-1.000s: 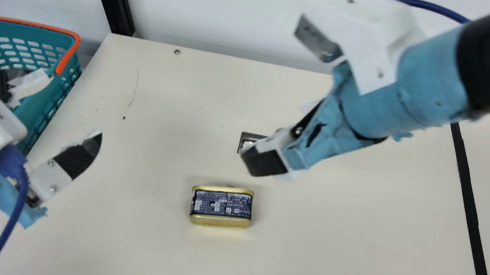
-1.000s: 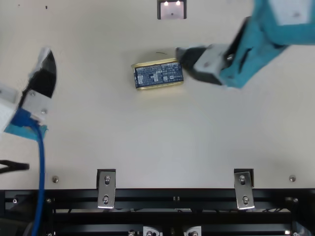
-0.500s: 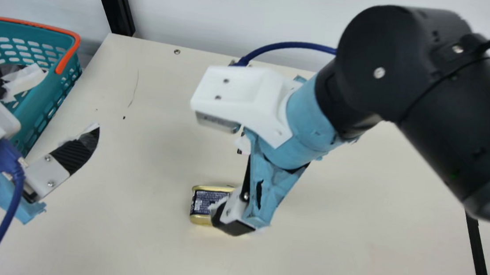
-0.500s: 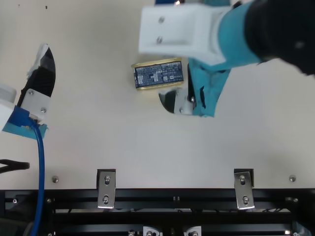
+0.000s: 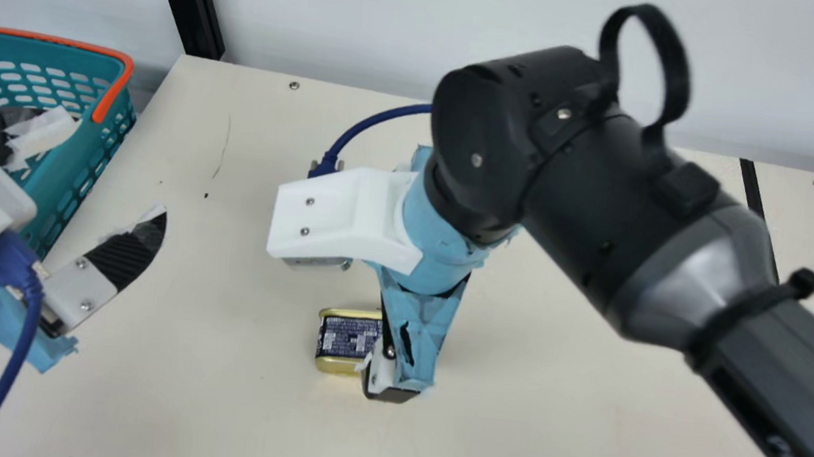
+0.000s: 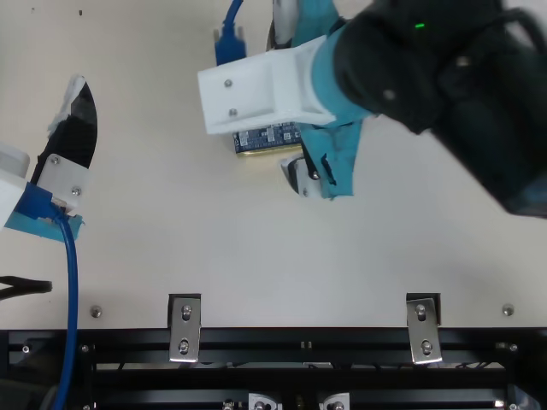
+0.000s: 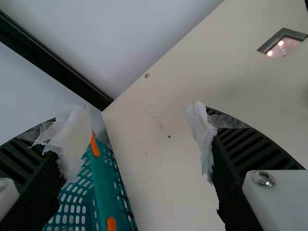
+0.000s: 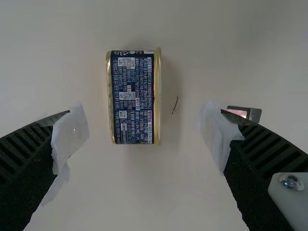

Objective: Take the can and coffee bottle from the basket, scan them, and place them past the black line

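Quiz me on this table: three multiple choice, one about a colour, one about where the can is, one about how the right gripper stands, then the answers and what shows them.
1. What colour is the rim of the basket?
A) White
B) Black
C) Orange

2. Where is the can?
A) On the cream table
B) Past the black line
C) In the left gripper

3. How does the right gripper stand?
A) Shut on the can
B) Open, not gripping the can
C) Shut and empty

Answers:
1: C, an orange edge tops the teal mesh in the main view.
2: A, the right wrist view shows it lying on the tabletop.
3: B, its fingers stand well apart in the right wrist view, with gaps either side of the can.
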Robot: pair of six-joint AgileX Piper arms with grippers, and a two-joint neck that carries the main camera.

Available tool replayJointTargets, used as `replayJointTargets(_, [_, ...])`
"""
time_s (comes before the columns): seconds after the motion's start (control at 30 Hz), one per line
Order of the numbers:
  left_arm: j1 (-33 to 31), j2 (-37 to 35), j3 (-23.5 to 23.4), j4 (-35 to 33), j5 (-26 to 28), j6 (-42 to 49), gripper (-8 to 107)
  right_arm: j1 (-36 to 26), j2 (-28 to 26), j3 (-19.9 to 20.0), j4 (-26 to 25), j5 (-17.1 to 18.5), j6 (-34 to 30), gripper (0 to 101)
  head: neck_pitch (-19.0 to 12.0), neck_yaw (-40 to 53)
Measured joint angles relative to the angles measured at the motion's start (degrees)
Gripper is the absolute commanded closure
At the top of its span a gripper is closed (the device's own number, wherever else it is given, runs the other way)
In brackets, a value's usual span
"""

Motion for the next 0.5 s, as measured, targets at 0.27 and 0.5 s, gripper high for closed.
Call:
replayJointTargets(0.27, [0.0,0.0,0.0,0.0,0.0,0.0,9,2.2,3.5,2.8,-3.4,-3.5,2.3,0,-0.3,0.0])
replayJointTargets(0.5, [0.0,0.0,0.0,0.0,0.0,0.0,9,3.2,5.7,4.8,-5.5,-7.4,4.9,0,-0.3,0.0])
